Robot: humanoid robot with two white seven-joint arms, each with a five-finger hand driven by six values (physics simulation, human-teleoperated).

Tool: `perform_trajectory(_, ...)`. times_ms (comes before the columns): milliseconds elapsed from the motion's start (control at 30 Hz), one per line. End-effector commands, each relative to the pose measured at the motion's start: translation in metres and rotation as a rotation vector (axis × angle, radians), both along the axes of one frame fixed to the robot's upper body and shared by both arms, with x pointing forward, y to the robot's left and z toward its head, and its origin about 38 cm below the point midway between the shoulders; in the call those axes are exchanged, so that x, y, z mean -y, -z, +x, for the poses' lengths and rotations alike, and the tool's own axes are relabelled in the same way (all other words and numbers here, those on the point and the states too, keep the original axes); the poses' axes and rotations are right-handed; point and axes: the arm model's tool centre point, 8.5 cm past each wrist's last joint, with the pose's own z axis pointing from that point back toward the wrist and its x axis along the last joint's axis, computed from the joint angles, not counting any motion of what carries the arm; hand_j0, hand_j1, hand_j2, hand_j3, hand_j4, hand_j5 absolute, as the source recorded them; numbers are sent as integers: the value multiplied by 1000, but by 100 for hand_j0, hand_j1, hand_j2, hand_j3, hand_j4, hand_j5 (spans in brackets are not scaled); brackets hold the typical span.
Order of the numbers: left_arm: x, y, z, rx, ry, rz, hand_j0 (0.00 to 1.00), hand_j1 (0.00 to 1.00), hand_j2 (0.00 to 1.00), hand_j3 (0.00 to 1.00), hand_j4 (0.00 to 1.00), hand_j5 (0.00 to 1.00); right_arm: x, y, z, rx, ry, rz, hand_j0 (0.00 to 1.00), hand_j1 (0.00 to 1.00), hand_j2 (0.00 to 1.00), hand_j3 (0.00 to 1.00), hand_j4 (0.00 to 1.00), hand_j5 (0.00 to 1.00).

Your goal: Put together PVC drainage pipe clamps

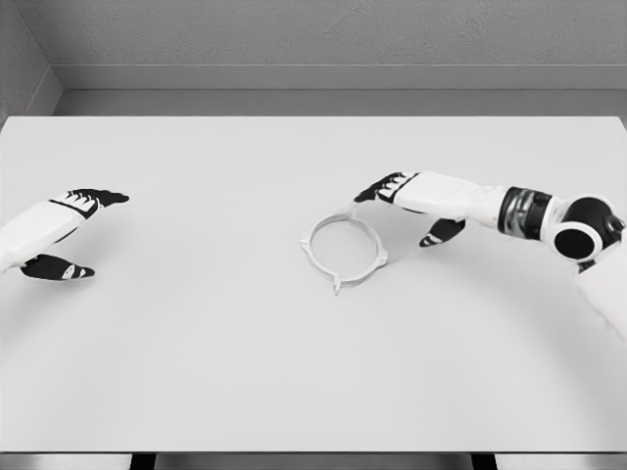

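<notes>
Right robot hand [404, 201] reaches in from the right edge and hovers just beside the upper right of the clamp [343, 249], fingers extended toward the ring and thumb hanging apart below; it holds nothing, and whether the fingertips touch the clamp's tab cannot be told. Left robot hand [61, 232] rests at the far left of the table [196, 372], fingers spread, well apart from the clamp.

Clamp: a thin white ring lying flat near the middle of the table, slightly right of centre, with small tabs projecting from its rim at upper right, at right and at bottom. Its hollow centre shows the table through it. No second clamp part or pipe is in view.

Handling, as judged: the ring appears light and thin-walled, probably stiff plastic with some spring, so it is likely to slide on the smooth table if pushed from one side and to flex or twist if squeezed across its width. Its low profile leaves little to grip from above. The best hold is probably a pinch of thumb and fingers across the rim next to a tab, where the wall looks thickest, with light pressure only.
</notes>
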Motion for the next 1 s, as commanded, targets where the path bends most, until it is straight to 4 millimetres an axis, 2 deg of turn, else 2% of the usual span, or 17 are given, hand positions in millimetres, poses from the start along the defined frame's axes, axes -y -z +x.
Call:
perform_trajectory(0, 0, -1, 0, 1, -2, -7, 100, 100, 100, 100, 100, 100, 15, -8, 2, 13, 29, -2, 100, 100, 100, 100, 100, 100)
perform_trajectory(167, 0, -1, 0, 1, -2, -7, 100, 100, 100, 100, 100, 100, 30, -25, 8, 47, 61, -3, 100, 100, 100, 100, 100, 100)
perform_trajectory(233, -1, 0, 0, 0, -3, -7, 100, 100, 100, 100, 100, 100, 29, -24, 8, 45, 61, -4, 100, 100, 100, 100, 100, 100)
perform_trajectory(400, -2, -1, 0, -1, -5, -4, 100, 100, 100, 100, 100, 100, 7, -8, 0, 13, 18, 33, 100, 100, 100, 100, 100, 100)
perform_trajectory(467, -1, 1, 0, -4, -4, -6, 100, 100, 100, 100, 100, 100, -17, 5, -5, -16, -25, 48, 100, 100, 100, 100, 100, 100)
perform_trajectory(600, -5, -2, 1, 3, -12, -4, 100, 100, 100, 100, 100, 100, -30, 13, -8, -32, -52, 48, 100, 100, 100, 100, 100, 100)
perform_trajectory(733, -18, 9, -1, -36, -47, -3, 100, 100, 100, 100, 100, 100, -39, 18, -10, -40, -70, 44, 100, 100, 100, 100, 100, 100)
perform_trajectory(767, -28, 10, -4, -40, -78, -6, 100, 100, 100, 100, 100, 100, -39, 19, -10, -40, -70, 42, 100, 100, 100, 100, 100, 100)
perform_trajectory(833, -50, 20, -24, -66, -141, -9, 100, 100, 100, 100, 100, 100, -39, 20, -11, -43, -69, 40, 100, 100, 100, 100, 100, 100)
perform_trajectory(967, -53, 20, -28, -76, -140, 7, 100, 100, 100, 100, 100, 100, -41, 22, -11, -48, -74, 37, 100, 100, 100, 100, 100, 100)
